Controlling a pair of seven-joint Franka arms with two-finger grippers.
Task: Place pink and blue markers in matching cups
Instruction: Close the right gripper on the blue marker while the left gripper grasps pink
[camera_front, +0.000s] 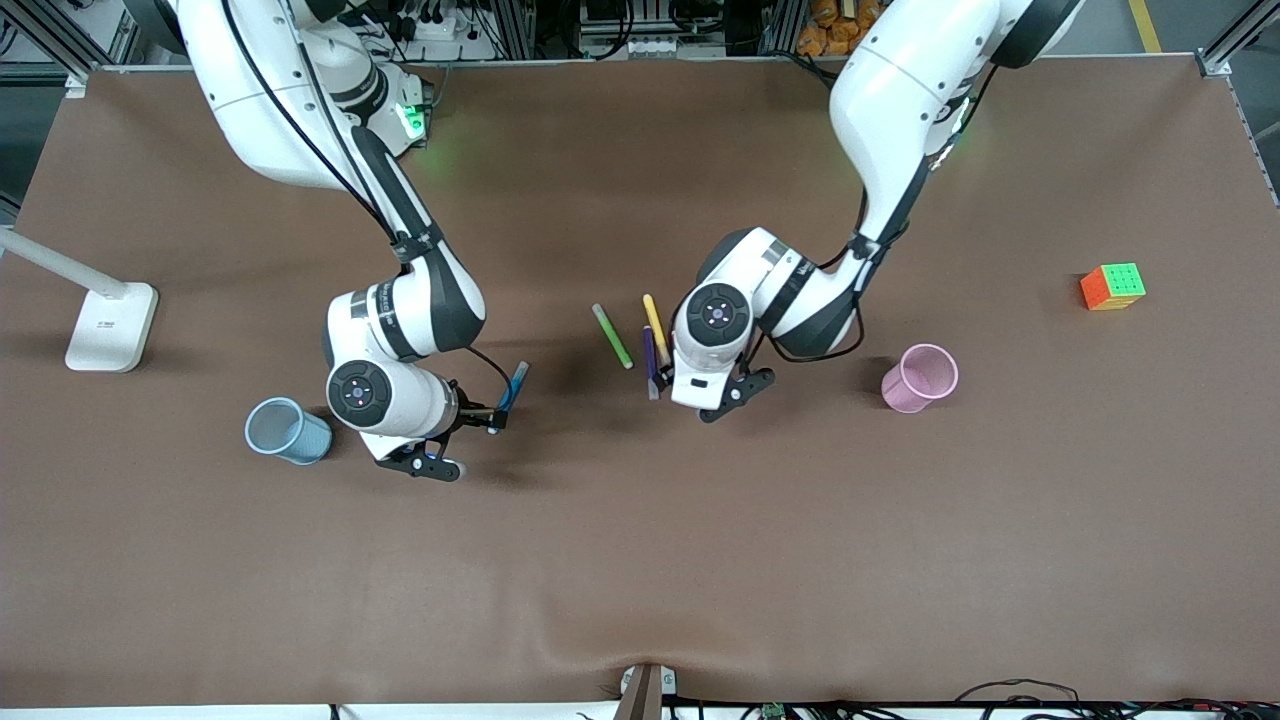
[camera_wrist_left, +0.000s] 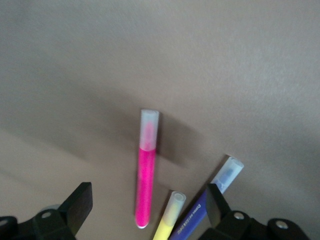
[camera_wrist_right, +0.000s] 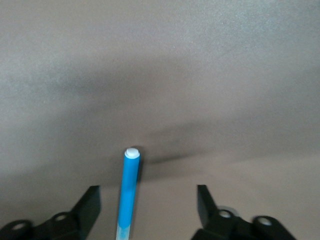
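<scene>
The right gripper (camera_front: 478, 432) is seen lowest over the worktop (camera_front: 640, 560), fingers spread, blue marker (camera_wrist_right: 127, 192) lying between them, blue cup (camera_front: 287, 430) beside. The left gripper (camera_wrist_left: 145, 210), fingers spread, straddles the pink marker (camera_wrist_left: 145, 175); pink cup (camera_front: 920, 378) nearby.

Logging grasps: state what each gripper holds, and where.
Nothing held: left gripper open over the pink marker, right gripper open over the blue marker.
</scene>
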